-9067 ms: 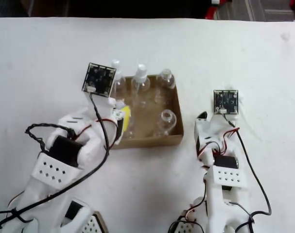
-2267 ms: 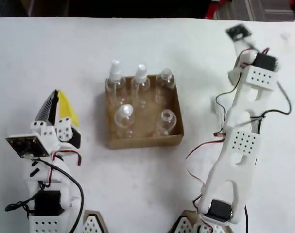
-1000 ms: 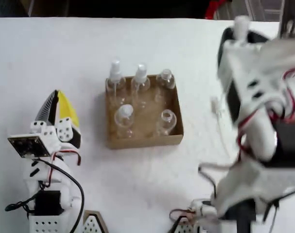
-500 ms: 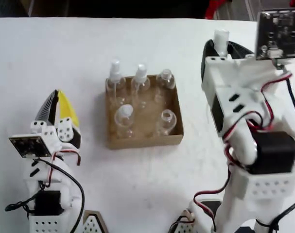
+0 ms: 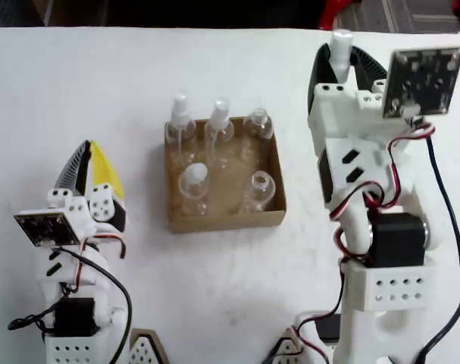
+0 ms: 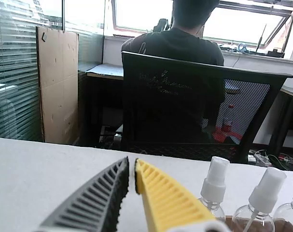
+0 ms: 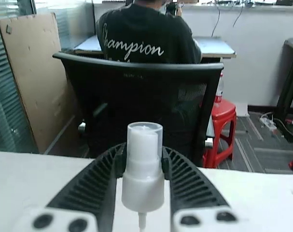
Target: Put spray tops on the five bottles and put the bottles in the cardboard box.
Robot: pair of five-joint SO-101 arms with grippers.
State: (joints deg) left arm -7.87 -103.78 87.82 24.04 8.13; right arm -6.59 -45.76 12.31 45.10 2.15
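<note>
newly raised, right claw [image 7: 142,149] grips one spray top [image 7: 144,181]; left claw [image 6: 131,166] closed; five bottles [image 5: 193,186] in box [image 5: 223,221].

Five bottles [image 5: 220,133] upright in cardboard box [image 5: 223,221], three capped; white spray top [image 7: 144,166] gripped

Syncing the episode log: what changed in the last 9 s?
The left gripper drew back from the front-left bottle in the cardboard box to the table left of it, shut; that bottle now shows a top. The right gripper left its spot beside the box, reached out, and now holds a spray top, raised. Box and other bottles stayed put.
</note>
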